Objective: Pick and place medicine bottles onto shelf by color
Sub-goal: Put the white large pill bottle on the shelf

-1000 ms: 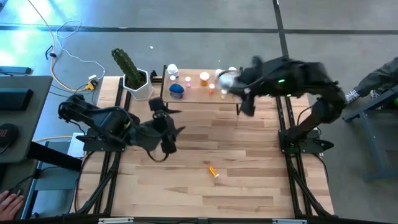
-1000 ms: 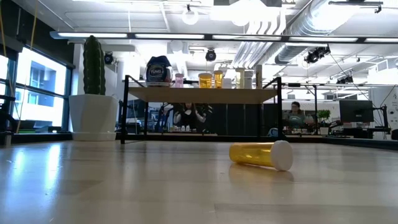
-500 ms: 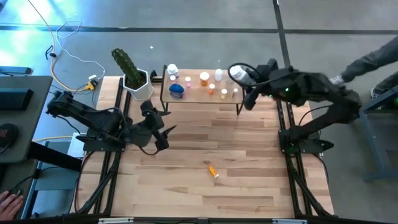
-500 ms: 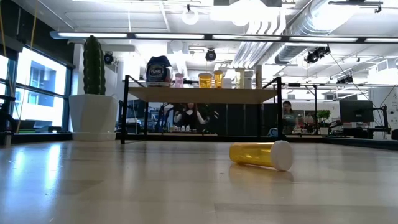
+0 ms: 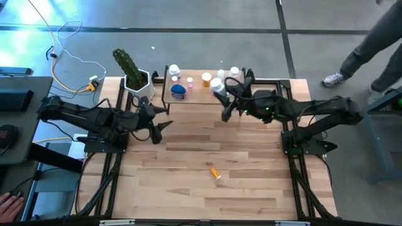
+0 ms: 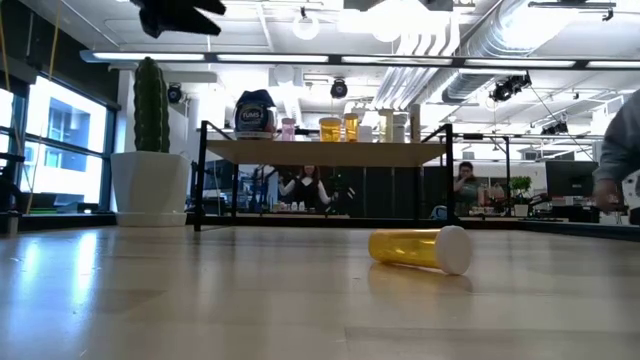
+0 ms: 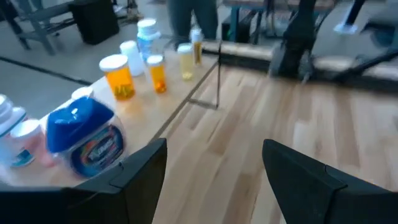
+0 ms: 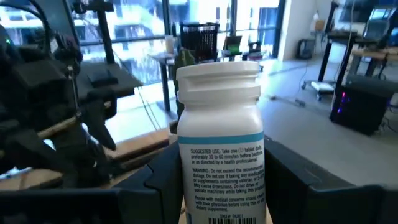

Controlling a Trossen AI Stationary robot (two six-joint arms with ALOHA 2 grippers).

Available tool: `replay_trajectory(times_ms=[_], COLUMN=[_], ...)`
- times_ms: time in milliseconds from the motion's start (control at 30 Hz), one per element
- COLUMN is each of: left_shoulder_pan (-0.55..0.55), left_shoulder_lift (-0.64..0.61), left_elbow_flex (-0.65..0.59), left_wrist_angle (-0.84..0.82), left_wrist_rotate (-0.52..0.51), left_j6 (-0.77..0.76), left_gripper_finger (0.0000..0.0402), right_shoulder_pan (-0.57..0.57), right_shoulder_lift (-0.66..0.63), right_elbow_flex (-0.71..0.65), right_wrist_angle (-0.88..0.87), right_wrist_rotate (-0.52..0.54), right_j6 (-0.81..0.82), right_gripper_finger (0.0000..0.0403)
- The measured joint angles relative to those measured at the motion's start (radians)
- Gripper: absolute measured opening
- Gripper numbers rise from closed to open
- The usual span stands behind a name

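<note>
right gripper [image 5: 221, 94] — arm reaches high over the shelf [image 5: 195, 96] front, jaws clamped on one upright white bottle [image 8: 219, 149] | left gripper [image 5: 157, 125] — near shelf's left end, jaws wide, empty | one orange bottle [image 5: 215, 172] lies mid-tabletop [image 5: 251, 169]

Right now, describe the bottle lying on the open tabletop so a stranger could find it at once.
Start at the shelf along the table's far edge, then come toward the near edge, roughly mid-table. There lies the orange bottle with a white cap. It is the only bottle on its side; the others stand on the shelf, except a white one held in the right gripper.
</note>
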Motion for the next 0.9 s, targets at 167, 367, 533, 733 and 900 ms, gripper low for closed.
replay_trajectory(times_ms=[167, 367, 533, 733, 900], left_shoulder_pan=[0.065, 0.160, 0.222, 0.279, 0.293], left_shoulder_lift=[-0.058, -0.095, -0.119, -0.144, -0.158], left_elbow_flex=[-0.054, -0.082, -0.087, -0.087, -0.087], left_wrist_angle=[0.096, 0.075, 0.085, 0.103, 0.106], left_wrist_rotate=[0.102, 0.277, 0.391, 0.485, 0.488], left_j6=[0.048, 0.081, 0.136, 0.158, 0.170], left_gripper_finger=[0.0252, 0.0252, 0.0252, 0.0252, 0.0252], right_shoulder_pan=[-0.007, -0.014, -0.014, -0.014, -0.018], right_shoulder_lift=[0.089, 0.220, 0.326, 0.447, 0.532], right_elbow_flex=[-0.077, -0.083, -0.083, -0.083, -0.083], right_wrist_angle=[0.234, 0.373, 0.482, 0.643, 0.777], right_wrist_rotate=[0.001, 0.036, 0.117, 0.223, 0.298], right_j6=[-0.048, -0.051, -0.024, -0.013, 0.021], right_gripper_finger=[0.0161, 0.0161, 0.0161, 0.0161, 0.0161])
